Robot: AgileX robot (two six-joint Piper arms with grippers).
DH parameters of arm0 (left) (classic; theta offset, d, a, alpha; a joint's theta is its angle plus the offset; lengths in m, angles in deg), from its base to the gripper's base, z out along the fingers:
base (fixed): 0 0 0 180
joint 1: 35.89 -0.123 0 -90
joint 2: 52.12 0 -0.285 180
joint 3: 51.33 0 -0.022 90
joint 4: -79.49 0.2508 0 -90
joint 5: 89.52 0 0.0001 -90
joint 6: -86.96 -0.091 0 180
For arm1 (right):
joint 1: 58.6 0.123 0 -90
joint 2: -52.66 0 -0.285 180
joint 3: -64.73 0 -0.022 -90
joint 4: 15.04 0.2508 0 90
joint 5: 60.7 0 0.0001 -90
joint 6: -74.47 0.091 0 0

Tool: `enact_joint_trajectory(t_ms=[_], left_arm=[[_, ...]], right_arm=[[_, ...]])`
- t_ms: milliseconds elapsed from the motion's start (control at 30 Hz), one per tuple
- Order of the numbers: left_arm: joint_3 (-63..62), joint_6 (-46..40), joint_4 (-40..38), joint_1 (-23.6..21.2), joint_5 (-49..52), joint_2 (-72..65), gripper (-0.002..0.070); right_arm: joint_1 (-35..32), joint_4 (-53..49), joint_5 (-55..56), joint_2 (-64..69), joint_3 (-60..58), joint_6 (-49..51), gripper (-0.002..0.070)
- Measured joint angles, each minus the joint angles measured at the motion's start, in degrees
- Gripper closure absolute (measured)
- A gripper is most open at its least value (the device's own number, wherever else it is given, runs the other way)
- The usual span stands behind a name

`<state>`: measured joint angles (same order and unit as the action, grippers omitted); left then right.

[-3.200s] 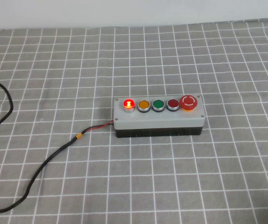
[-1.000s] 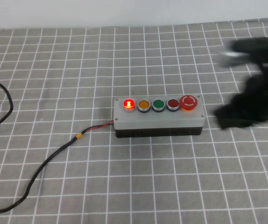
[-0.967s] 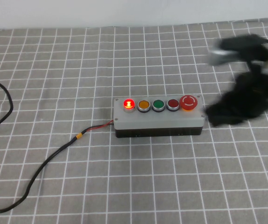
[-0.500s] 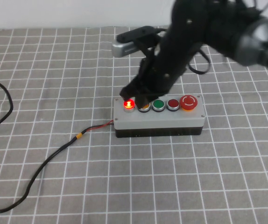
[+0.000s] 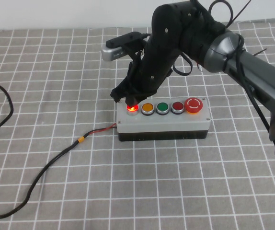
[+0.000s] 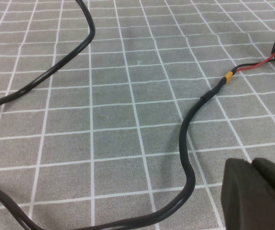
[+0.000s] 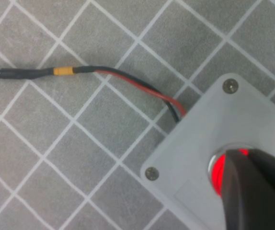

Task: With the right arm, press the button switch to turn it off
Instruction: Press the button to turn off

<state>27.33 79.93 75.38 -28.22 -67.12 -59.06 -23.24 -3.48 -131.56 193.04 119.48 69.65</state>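
The button switch (image 5: 132, 109) glows bright red at the left end of the grey button box (image 5: 162, 120). My right gripper (image 5: 128, 98) is shut and its tip rests right on top of that button. In the right wrist view the shut fingers (image 7: 252, 191) cover most of the lit red button (image 7: 218, 170). The right arm (image 5: 190, 38) reaches in from the right. My left gripper (image 6: 257, 191) is shut and empty, low over the cloth beside the black cable (image 6: 188, 143); its tip just shows in the bottom left corner of the high view.
On the box sit a yellow button (image 5: 147, 108), a green button (image 5: 162, 107), a dark red button (image 5: 177, 107) and a large red mushroom button (image 5: 194, 105). A black cable (image 5: 46, 167) with red wire runs from the box to the front left over the checked cloth.
My right arm swept in from the right edge to the box's left end and brought its tip onto the lit red button. The button still glows.
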Motion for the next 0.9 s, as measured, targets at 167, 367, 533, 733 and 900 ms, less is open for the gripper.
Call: enact_joint_trajectory(t_ms=[167,367,533,733,900], left_arm=[[0.0,0.0,0.0,0.0,0.0,0.0,0.0678],[0.0,0.0,0.0,0.0,0.0,0.0,0.0678],[0.0,0.0,0.0,0.0,0.0,0.0,0.0678],[0.0,0.0,0.0,0.0,0.0,0.0,0.0678],[0.0,0.0,0.0,0.0,0.0,0.0,0.0678]], right_arm=[[0.0,-0.53,-0.1,0.13,0.31,0.0,0.0693],[0.0,-0.63,-0.1,0.13,0.31,0.0,0.0693],[0.0,-1.58,-0.1,0.32,0.45,0.0,0.0693],[0.23,-1.94,1.33,1.39,1.34,0.0,0.0693],[0.47,-1.94,1.84,1.7,1.35,0.0,0.0693]])
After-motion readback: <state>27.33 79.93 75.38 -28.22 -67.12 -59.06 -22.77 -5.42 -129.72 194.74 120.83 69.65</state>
